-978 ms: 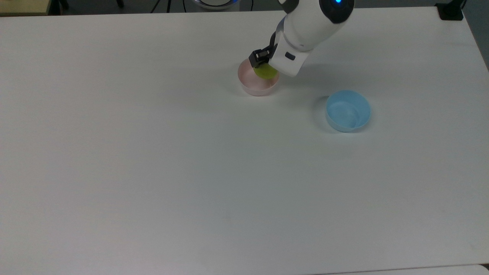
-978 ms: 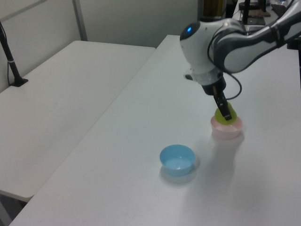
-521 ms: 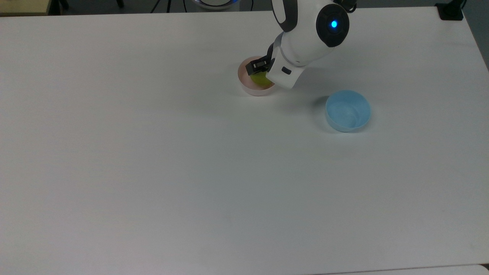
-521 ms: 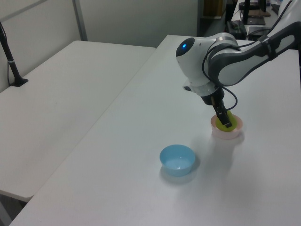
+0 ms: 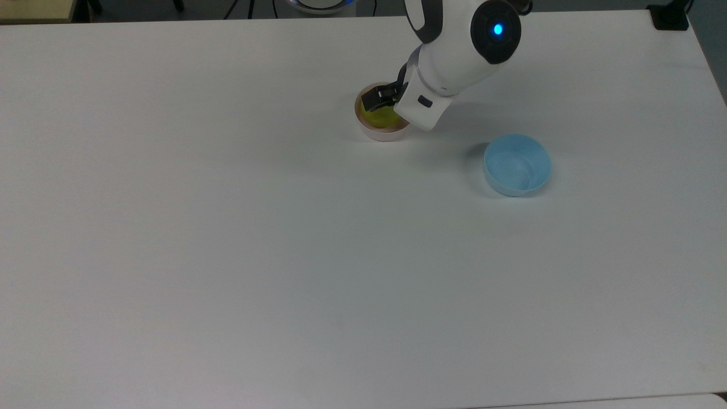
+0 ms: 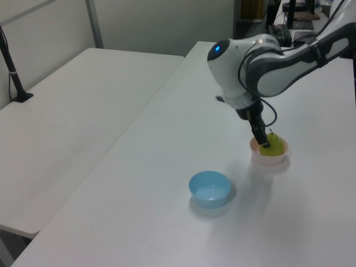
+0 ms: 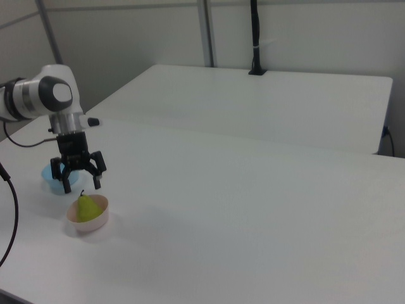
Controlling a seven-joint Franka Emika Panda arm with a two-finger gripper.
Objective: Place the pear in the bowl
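The yellow-green pear (image 7: 90, 207) stands upright inside the pale pink bowl (image 7: 92, 224), its stem pointing up. My gripper (image 7: 82, 184) hangs just above it, open, with one finger on each side of the stem and not touching the fruit. In the top view the pear (image 5: 384, 118) lies in the bowl (image 5: 387, 136), partly covered by the gripper (image 5: 387, 107) and the white hand. The left view has the pear (image 6: 272, 148) in the bowl (image 6: 267, 161), with the gripper (image 6: 265, 139) right over it.
A light blue bowl (image 5: 517, 165) stands empty on the white table (image 5: 227, 255), to the pink bowl's right in the top view. It is in front of the pink bowl in the left view (image 6: 209, 188) and behind the gripper in the right view (image 7: 49, 178).
The gripper carried the pear down into the pink bowl, let it go and opened. The pear now rests in the bowl, and the gripper has lifted slightly off it.
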